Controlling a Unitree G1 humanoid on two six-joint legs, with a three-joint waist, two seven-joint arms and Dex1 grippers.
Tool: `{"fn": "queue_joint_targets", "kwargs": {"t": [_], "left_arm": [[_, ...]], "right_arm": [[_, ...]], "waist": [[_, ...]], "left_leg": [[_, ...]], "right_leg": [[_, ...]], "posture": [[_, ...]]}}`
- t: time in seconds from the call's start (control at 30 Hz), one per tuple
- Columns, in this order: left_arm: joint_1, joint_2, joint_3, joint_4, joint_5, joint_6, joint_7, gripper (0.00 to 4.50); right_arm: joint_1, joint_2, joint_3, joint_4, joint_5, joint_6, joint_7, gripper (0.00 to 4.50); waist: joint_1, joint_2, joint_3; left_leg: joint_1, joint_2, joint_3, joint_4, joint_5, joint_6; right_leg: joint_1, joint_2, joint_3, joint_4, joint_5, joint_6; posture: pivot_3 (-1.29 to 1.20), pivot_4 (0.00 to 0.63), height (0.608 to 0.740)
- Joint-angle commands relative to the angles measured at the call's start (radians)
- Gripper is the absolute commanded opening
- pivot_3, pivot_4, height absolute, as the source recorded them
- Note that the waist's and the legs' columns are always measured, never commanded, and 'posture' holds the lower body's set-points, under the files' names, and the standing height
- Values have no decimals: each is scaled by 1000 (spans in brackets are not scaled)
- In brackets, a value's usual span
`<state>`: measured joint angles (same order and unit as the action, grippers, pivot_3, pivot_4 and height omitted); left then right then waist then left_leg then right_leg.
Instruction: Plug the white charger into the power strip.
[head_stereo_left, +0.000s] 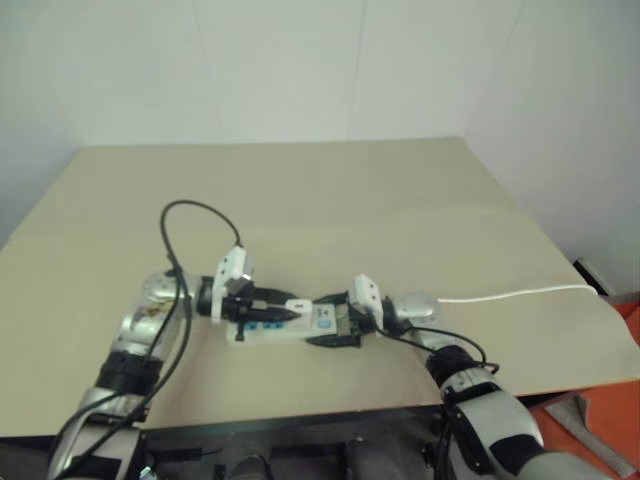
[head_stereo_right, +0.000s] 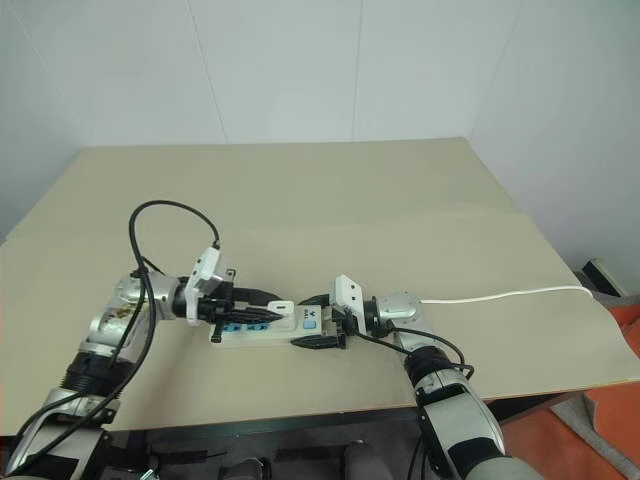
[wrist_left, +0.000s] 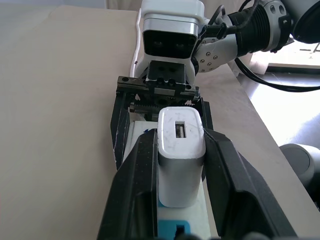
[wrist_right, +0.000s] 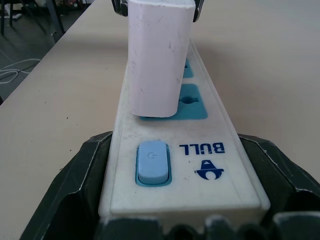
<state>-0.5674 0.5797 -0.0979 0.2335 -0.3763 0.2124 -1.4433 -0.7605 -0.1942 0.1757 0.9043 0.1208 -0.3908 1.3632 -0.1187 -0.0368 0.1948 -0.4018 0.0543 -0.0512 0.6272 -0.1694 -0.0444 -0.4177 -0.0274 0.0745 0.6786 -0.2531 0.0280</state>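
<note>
- Reaching level from lower left, the left gripper (head_stereo_left: 285, 312) has jaws pinching the white charger (wrist_left: 180, 155), a smooth rounded block.
- Opposite, the right gripper (head_stereo_left: 335, 320) has jaws clamping the power strip (wrist_right: 180, 165), flat on the matte worktop (head_stereo_left: 330, 200).

A beige tabletop (head_stereo_right: 330, 190) fills the middle of the frame, its near edge running along the bottom. White wall panels (head_stereo_right: 290, 70) rise behind it across the top. At the lower right, past the table's corner, lies an orange-red floor patch (head_stereo_right: 590, 440), with a small dark object (head_stereo_right: 605, 277) at the right edge.
</note>
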Motion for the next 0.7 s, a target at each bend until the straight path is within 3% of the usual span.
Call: {"fn": "queue_joint_targets", "kwargs": {"t": [0.03, 0.7], "left_arm": [[-7, 0, -3, 6, 11, -33, -3, 972], [70, -9, -21, 58, 49, -76, 48, 972]], "right_arm": [[26, -4, 27, 4, -37, 5, -4, 3413], [24, -8, 33, 1, -36, 5, -3, 3413]], "waist": [[0, 0, 0], [5, 0, 0]], "left_leg": [[0, 0, 0, 0, 0, 0], [12, 0, 0, -3, 0, 0]], "right_leg": [[0, 0, 0, 0, 0, 0], [14, 0, -1, -6, -1, -1]], "posture": [[0, 150, 740], [0, 150, 740]]}}
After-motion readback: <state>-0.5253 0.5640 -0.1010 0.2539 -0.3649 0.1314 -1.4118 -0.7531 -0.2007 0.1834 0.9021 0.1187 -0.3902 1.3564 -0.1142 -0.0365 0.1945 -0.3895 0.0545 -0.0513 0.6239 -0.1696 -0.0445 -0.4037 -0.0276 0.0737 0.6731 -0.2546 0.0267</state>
